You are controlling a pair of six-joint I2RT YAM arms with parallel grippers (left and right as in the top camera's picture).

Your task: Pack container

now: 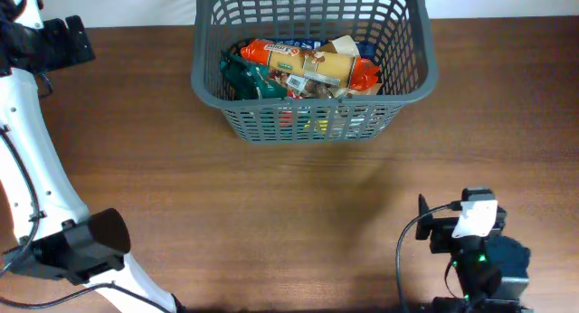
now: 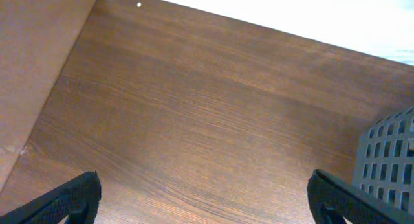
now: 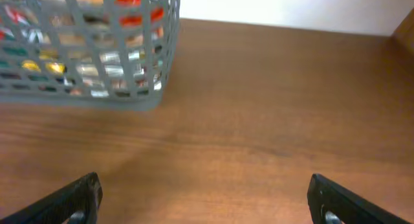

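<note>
Overhead view of the worktop (image 1: 271,213), wood-grained and brown. The container (image 1: 308,123), a grey lattice-sided basket, stands at 12 o'clock against the far edge. Inside it lie several groceries: a long packet with orange ends (image 1: 312,64) stretched across the top of the pile, a green packet (image 1: 249,78) at its 9 o'clock side, and a blue item (image 1: 362,49) partly hidden toward 2 o'clock. More coloured wrappers show through the slots of the near wall but are too obscured to name.

The left tool (image 2: 207,201) is spread wide with nothing between its fingers. Its wrist view shows bare wood and one corner of the container at 3 o'clock. The right tool (image 3: 204,201), whose arm sits at 5 o'clock in the overhead view, is likewise fully spread and carries nothing. It faces the container from well apart.

No packet appears outside the container in any of the three views. Packing is therefore judged complete or nearly so, with both arms drawn back from it. Little seems left beyond a final check.
</note>
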